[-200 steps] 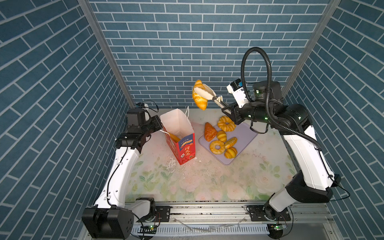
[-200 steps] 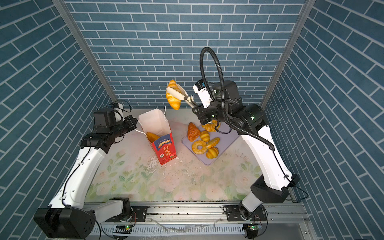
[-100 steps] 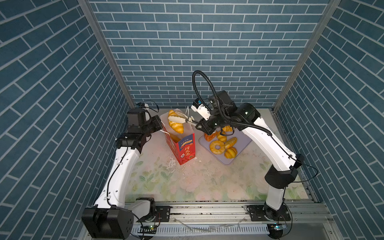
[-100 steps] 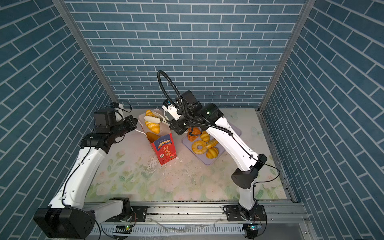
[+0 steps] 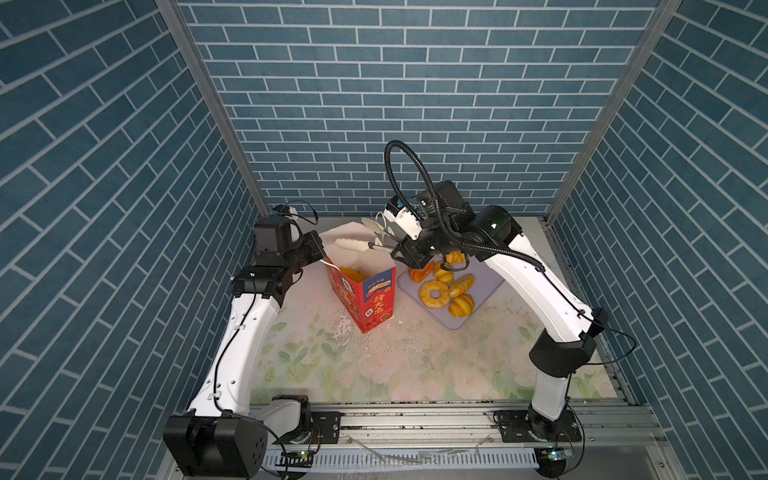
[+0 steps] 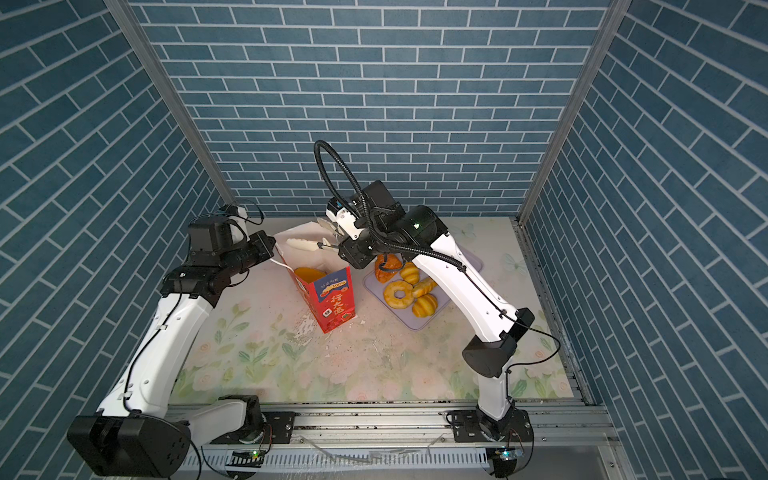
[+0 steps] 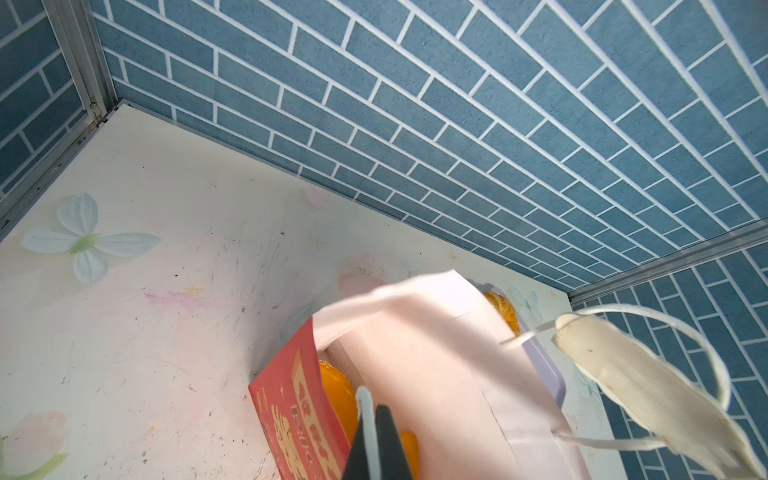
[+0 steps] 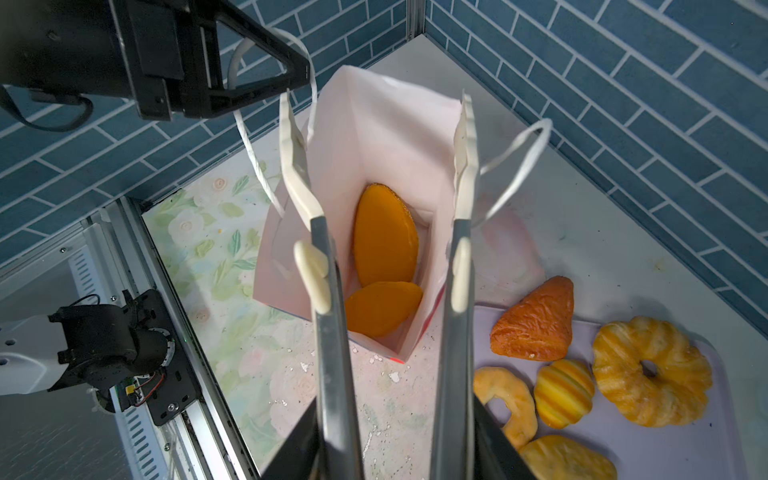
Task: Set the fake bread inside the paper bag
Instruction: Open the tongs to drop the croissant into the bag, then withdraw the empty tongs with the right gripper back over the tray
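A: In both top views: right gripper (image 5: 352, 232) over bag (image 5: 370, 299), tongs parted, empty?
B: Yes. Left wrist: left gripper (image 7: 372, 415) pinched shut on bag edge. Right wrist: some bread (image 8: 384, 237) inside bag, rest on tray (image 8: 665, 449). Probably light, glossy, slippery; best gripped across the middle.

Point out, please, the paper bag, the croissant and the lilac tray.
paper bag (image 5: 376, 305), in a top view, red front panel.
croissant (image 8: 536, 322), right wrist view, middle of its crust.
lilac tray (image 8: 673, 453), right wrist view, bare patch of its surface.
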`<state>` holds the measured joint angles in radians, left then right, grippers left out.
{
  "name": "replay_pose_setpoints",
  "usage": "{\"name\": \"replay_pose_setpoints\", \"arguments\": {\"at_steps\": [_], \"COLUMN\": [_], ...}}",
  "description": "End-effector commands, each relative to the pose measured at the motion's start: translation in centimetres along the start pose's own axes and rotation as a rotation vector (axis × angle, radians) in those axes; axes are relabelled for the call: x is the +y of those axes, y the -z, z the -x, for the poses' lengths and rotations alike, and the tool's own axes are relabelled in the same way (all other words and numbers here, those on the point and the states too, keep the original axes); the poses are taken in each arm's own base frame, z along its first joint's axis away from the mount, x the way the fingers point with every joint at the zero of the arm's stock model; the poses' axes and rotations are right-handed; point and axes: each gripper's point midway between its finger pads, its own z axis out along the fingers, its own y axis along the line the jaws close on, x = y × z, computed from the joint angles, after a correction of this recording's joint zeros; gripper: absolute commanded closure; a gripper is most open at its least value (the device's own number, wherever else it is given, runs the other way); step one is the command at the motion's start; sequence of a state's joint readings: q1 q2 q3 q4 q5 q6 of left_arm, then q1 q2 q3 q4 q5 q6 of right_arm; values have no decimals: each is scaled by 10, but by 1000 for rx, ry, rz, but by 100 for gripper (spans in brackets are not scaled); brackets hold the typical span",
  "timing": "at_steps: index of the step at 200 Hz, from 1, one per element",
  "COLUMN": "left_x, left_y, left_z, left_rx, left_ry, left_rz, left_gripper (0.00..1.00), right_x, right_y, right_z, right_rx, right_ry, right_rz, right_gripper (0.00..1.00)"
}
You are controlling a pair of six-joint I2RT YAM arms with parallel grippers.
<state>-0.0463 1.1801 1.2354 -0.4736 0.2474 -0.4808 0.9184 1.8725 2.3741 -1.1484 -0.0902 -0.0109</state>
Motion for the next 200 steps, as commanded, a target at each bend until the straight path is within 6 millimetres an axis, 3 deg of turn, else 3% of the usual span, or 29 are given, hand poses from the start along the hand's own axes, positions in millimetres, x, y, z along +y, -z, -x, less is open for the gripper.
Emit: {"name": "replay_pose_setpoints", "arguments": {"at_steps": [1, 32, 56, 106, 149, 200], "left_x": [-2, -4, -4, -5, -6, -6], "left_y": [2, 3, 4, 4, 4, 1], "left_z": [2, 3, 3, 4, 7, 8], "left_rx": [-7, -10, -8, -7, -8, -2], "left_ry": [-18, -21, -25, -30, -38, -36], "left_rz": [-3, -7, -8, -11, -9, -2], "left_gripper": [100, 100, 100, 100, 100, 100], "right_x": [-8, -42, -75, -145, -170, -164], "right_y": [60, 90, 109, 125, 102, 57], "right_z": [38, 40, 24, -49, -124, -187], "right_rx": [-197, -254, -250, -151, 0, 234], "right_ry": [69, 23, -51, -293, -509, -624], "right_rz": [-81, -232, -345, -523, -511, -436], "right_gripper": [52, 52, 52, 51, 50, 50]}}
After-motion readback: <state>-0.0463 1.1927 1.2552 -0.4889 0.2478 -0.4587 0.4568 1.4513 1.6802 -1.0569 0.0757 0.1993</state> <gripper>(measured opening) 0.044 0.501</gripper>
